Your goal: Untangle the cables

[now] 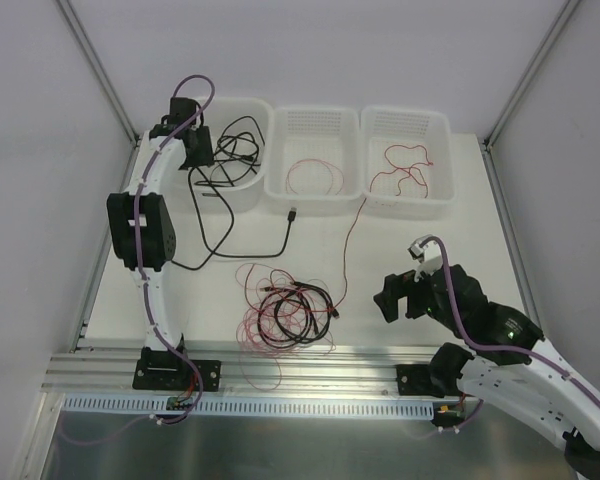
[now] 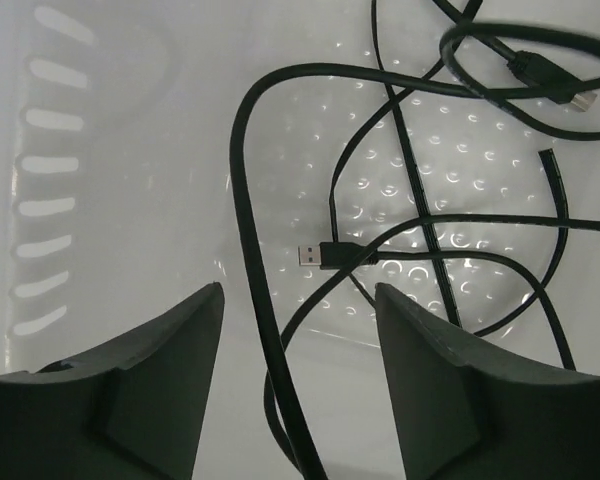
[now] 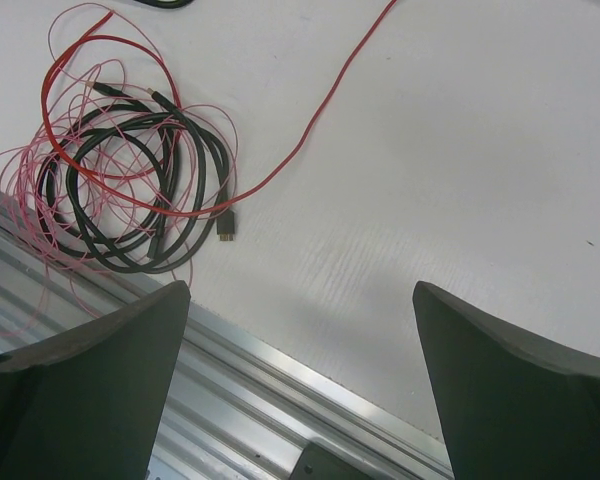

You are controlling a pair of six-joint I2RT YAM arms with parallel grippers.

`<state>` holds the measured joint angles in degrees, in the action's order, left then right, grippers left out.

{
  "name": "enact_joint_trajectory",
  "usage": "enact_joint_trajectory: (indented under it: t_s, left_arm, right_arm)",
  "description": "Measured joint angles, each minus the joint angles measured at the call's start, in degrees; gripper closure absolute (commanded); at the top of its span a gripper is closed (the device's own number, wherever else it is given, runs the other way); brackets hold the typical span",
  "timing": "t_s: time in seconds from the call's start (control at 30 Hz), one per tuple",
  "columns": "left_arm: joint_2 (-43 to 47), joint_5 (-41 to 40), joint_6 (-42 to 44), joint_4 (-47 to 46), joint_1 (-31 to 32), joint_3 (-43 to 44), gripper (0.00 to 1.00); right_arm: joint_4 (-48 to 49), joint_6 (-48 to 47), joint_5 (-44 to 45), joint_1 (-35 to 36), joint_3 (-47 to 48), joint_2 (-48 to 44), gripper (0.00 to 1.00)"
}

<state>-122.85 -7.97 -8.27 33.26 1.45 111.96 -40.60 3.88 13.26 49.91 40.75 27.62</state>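
Looking down from above: judging sorting roughly half done. Counting three white bins along far edge; finding black cables (image 1: 235,150) in left bin (image 1: 242,195), one trailing out onto table (image 1: 430,250); finding fine red loop (image 1: 315,178) in middle bin (image 1: 315,207), red cable (image 1: 405,165) in right bin (image 1: 410,207). Noting tangle (image 1: 285,315) of black and pinkish wires lying near front rail (image 1: 310,355), waiting to be separated. Checking left wrist: seeing left gripper (image 2: 298,290) over left bin floor, fingers (image 2: 160,370) apart, black cable (image 2: 248,200) passing loose between, gripping nothing. Checking right wrist: seeing right gripper (image 3: 300,290) spread wide above table edge, right of tangle, holding nothing.
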Motion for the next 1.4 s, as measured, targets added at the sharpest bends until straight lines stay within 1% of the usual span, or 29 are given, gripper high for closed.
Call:
enact_joint_trajectory:
  t_s: [0.03,0.1,0.13,0.17,0.2,0.33,0.43,0.5,0.6,0.73,0.87,0.97,1.07,1.17,1.2,1.27,1.3,1.4]
  left_arm:
    - [0.13,0.09,0.07,0.39,0.0,0.0,0.25]
    - [1.16,0.35,-0.15,1.2,0.0,0.0,0.17]
    - [2.62,0.46,-0.5,1.99,0.0,0.0,0.1]
    - [4.09,0.52,-0.5,2.21,0.0,0.0,0.07]
    - [6.05,0.81,-1.2,2.58,0.0,-0.02,0.01]
    - [17.33,1.62,-3.67,2.47,0.0,-1.36,0.01]
    - [28.5,1.81,-5.27,1.42,0.0,-4.44,0.01]
    - [35.28,2.01,-5.99,0.46,0.0,-7.69,0.01]
    - [43.63,3.87,-6.49,-1.09,0.02,-15.54,0.01]
    - [51.89,7.06,-6.78,-2.71,1.62,-32.35,0.01]
    - [57.68,7.34,-7.52,-5.92,8.02,-52.3,0.01]
    - [62.47,5.9,-10.32,-8.61,12.35,-65.33,0.01]
    - [66.05,1.86,-14.25,-13.35,14.6,-74.69,0.03]
    - [66.42,-2.29,-17.33,-19.54,16.35,-80.35,0.07]
    - [66.2,-3.21,-17.99,-21.46,16.65,-81.59,0.09]
    - [64.78,-4.63,-18.67,-25.94,17.0,-83.82,0.11]
    - [63.69,-5.2,-18.8,-27.63,17.0,-84.3,0.13]
    - [59.56,-7.17,-18.75,-32.72,17.0,-84.65,0.16]
  right_arm:
    - [0.0,0.04,-0.02,0.0,0.0,0.02,0.0]
    - [0.0,0.13,-0.04,0.0,0.0,0.0,0.0]
    - [0.0,0.17,-0.13,0.0,0.0,-0.04,0.0]
    - [0.0,0.22,-0.2,0.0,0.0,-0.13,0.0]
    - [0.0,0.28,-0.22,0.0,0.0,-0.35,0.0]
    - [-0.02,0.66,-0.44,0.0,0.0,-1.92,0.0]
    - [-0.02,0.98,-0.61,0.0,0.0,-3.54,0.0]
    - [-0.04,1.22,-0.63,0.0,0.0,-4.52,0.0]
    - [-0.11,1.62,-0.7,0.0,-0.11,-6.12,0.0]
    - [-0.09,2.19,-1.25,0.0,-1.31,-8.22,0.0]
    - [-0.02,2.8,-2.14,0.0,-2.86,-9.11,0.0]
    - [0.07,3.15,-2.6,0.0,-3.39,-9.29,0.0]
    - [0.31,3.61,-3.15,0.0,-3.87,-9.79,0.0]
    - [0.39,3.91,-3.28,0.0,-4.15,-10.6,0.0]
    - [0.46,4.07,-3.28,0.0,-4.15,-10.84,0.0]
    - [0.44,4.22,-3.28,0.0,-4.15,-11.28,0.0]
    - [0.44,4.28,-3.28,0.0,-4.15,-11.34,0.0]
    - [0.42,4.35,-3.28,0.0,-4.2,-11.37,0.0]
